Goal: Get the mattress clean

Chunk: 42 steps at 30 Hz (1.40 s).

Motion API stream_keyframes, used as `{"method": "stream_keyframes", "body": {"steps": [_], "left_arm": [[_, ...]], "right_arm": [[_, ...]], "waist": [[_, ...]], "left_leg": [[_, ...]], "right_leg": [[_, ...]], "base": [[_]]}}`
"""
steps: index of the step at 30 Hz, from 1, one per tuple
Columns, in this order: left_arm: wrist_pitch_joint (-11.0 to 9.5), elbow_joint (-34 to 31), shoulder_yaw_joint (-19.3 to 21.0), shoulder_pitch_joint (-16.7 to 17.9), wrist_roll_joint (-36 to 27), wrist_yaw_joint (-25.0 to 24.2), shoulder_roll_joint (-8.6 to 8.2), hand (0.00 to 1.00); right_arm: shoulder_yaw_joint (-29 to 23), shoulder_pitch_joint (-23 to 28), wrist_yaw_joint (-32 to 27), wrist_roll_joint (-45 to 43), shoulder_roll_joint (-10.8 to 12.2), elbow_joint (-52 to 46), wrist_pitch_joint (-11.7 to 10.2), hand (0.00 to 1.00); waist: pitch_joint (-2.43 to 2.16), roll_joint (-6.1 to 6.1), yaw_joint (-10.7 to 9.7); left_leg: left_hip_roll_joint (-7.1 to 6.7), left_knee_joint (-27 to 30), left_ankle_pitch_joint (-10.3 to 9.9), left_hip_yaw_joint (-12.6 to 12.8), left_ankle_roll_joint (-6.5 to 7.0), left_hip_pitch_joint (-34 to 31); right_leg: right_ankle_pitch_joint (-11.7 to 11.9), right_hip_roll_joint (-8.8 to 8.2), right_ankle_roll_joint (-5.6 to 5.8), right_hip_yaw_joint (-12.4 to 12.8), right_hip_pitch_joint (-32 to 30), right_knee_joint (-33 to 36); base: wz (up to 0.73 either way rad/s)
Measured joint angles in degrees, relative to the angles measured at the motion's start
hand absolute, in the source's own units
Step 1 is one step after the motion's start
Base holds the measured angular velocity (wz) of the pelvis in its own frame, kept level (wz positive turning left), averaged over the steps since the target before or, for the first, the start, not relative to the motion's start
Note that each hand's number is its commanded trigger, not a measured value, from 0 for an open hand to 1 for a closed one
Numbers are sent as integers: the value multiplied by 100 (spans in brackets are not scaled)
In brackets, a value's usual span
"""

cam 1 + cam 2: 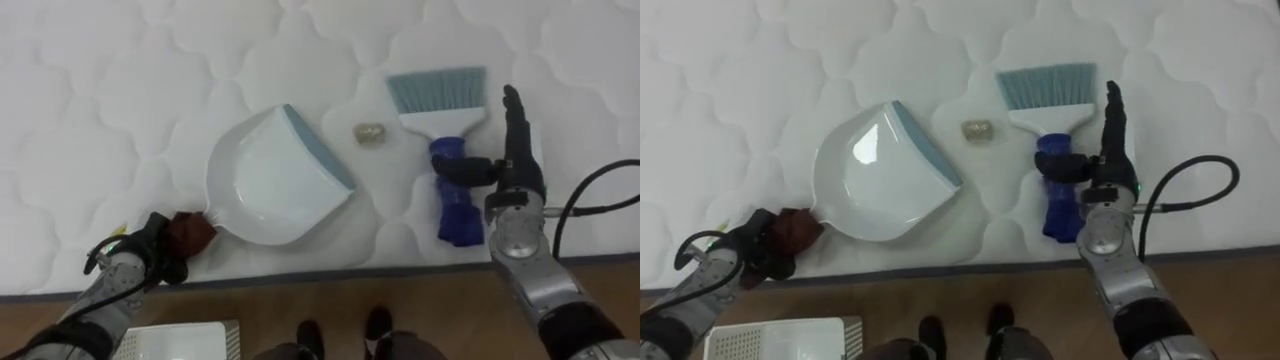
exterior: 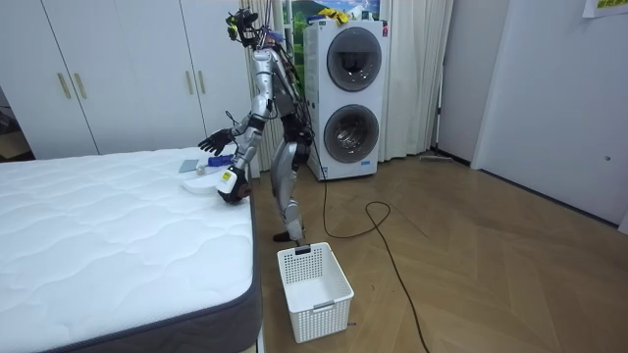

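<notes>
Left eye view: your left hand (image 1: 152, 250) had its fingers curled round the brown handle of the white dustpan (image 1: 270, 180), which lay flat on the bed (image 1: 100, 100) near its edge. Your right hand (image 1: 520, 185) lay just right of the blue-handled brush (image 1: 445, 125), fingers straight and together, thumb across the handle, and a small crumpled scrap (image 1: 371, 133) sat between dustpan and brush. Room view: you stood at the bedside, with a white basket (image 2: 314, 289) on the floor near the bed's corner.
</notes>
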Motion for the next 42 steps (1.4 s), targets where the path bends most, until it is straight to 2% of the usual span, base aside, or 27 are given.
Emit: {"method": "stream_keyframes", "body": {"steps": [12, 16, 27, 42], "left_arm": [[11, -34, -56, 0, -1, 31, -6, 100], [24, -44, -180, 1, -1, 36, -15, 100], [112, -59, -188, -29, -9, -32, -45, 100], [144, -58, -187, -21, -3, -35, -47, 100]], "right_arm": [[168, -4, 266, 159, 13, 20, -1, 0], [176, -118, 283, 164, 12, 372, -1, 0], [183, -147, 521, 289, 36, 1191, 96, 0], [215, -147, 729, -317, 31, 1490, 56, 0]], "waist": [[-11, 41, 20], [-11, 41, 45], [-10, 40, 15], [-14, 45, -34]], "left_leg": [[1, 1, 0, 0, 0, 2], [-14, 1, 1, -1, 2, 18], [-35, 39, 2, 11, 4, 21], [-23, 81, 2, -4, 3, 58]], "right_leg": [[0, -1, -2, -4, 0, 33], [-1, -19, -2, -4, 0, 81], [-19, -52, 5, 4, -12, 101], [-18, -39, 6, -10, 58, 81]], "base": [[0], [0], [0], [0]]}}
